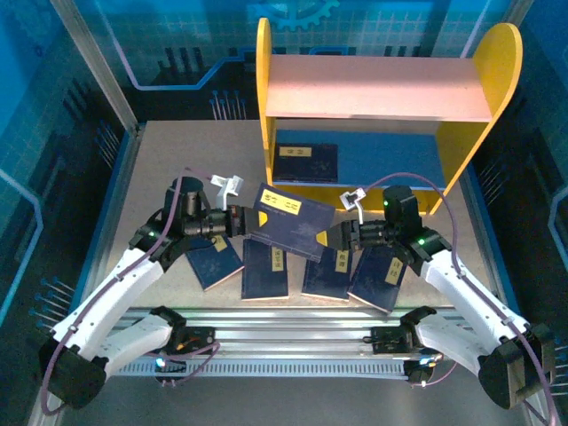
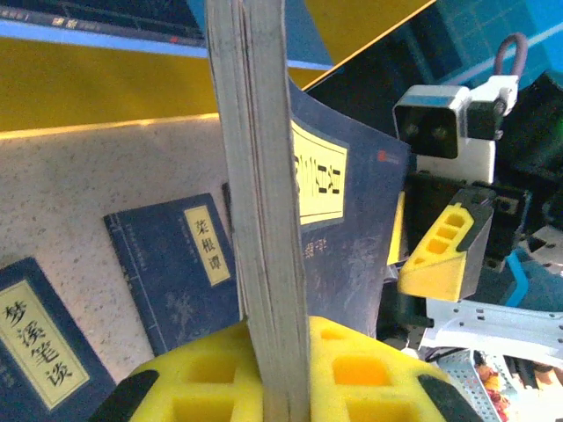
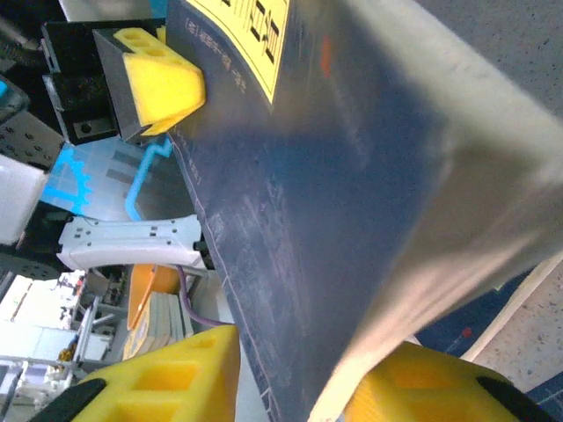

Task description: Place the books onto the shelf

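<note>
Navy-blue thin book with yellow label point(image 1: 288, 222), held above the desk point(image 1: 177, 151), long axis spanning left end effector point(image 1: 238, 218), clamped on it, and right end effector point(image 1: 335, 236), grip indeterminate; yellow-sided two-tier shelf point(image 1: 382, 89) directly beyond.

top: high, angled down toward shelf point(image 1: 377, 89) | wrists: close, facing each other (sharing lifted book point(image 2: 343, 246))

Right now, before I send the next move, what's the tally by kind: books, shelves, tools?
Books: 6 (4 flat on the table, 1 on the shelf lower board, 1 raised in the left tool)
Shelf: 1
Tools: 2 (left tool, right tool)
Total: 9
</note>
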Available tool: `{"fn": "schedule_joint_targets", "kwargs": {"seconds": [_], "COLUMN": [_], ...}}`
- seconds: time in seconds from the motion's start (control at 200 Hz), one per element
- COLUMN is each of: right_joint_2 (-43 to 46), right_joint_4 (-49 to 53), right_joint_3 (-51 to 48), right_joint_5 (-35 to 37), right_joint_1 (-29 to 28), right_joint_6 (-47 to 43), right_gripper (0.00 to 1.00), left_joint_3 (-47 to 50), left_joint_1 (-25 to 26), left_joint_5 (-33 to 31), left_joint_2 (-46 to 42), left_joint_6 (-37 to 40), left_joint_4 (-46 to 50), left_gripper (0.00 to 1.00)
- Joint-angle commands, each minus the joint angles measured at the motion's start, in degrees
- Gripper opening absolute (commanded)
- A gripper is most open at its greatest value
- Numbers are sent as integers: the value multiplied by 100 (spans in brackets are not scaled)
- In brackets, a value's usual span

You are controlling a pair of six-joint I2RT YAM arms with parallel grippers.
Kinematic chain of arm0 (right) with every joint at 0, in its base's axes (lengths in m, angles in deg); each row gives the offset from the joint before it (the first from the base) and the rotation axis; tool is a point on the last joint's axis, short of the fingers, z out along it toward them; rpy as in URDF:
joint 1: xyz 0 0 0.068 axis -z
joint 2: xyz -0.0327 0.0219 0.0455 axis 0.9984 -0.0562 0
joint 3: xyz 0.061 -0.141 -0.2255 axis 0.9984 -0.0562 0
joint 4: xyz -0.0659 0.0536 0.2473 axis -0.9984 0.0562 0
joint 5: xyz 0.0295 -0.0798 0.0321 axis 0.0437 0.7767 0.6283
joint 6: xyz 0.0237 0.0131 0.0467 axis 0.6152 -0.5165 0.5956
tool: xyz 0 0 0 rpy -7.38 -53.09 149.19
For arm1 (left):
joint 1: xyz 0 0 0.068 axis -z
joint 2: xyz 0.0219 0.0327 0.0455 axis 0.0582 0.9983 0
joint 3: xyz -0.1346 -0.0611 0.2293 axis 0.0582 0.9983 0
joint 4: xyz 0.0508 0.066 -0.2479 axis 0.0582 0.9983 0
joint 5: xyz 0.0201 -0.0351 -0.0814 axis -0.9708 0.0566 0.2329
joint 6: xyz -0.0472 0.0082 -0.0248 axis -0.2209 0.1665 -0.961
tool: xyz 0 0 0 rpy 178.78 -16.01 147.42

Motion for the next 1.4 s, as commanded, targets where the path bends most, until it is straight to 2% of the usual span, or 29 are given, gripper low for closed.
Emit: {"fn": "schedule_joint_targets", "kwargs": {"seconds": [0.0,0.16,0.375,0.821,1.036,1.071,1.226,1.396], "right_joint_2": [163,235,375,203,277,308,426,518], "right_joint_4": [-453,-924,-1526,-2133,-1964,-1925,-1546,-804], "right_joint_3": [-213,-562,-910,-925,-735,-714,-550,-249], "right_joint_5": [106,289,472,612,554,535,339,-43], "right_joint_1": [60,94,116,136,144,160,413,926], "right_joint_6": [358,726,1230,1686,1493,1439,1182,760], "right_gripper": [45,60,61,36,11,10,7,7], "left_joint_3": [157,332,613,940,986,986,912,845], "left_joint_1": [-17,-22,-25,-14,-4,-6,-7,-4], "left_joint_5": [47,76,103,-195,-327,-341,-376,-508], "left_joint_2": [-141,-96,50,39,69,87,164,105], "left_joint_6": [-412,-755,-1176,-1270,-1262,-1261,-1287,-1284], "left_joint_4": [-982,-1600,-2519,-3015,-2993,-2988,-2817,-2417], "left_gripper": [0,0,0,0,0,4,44,58]}}
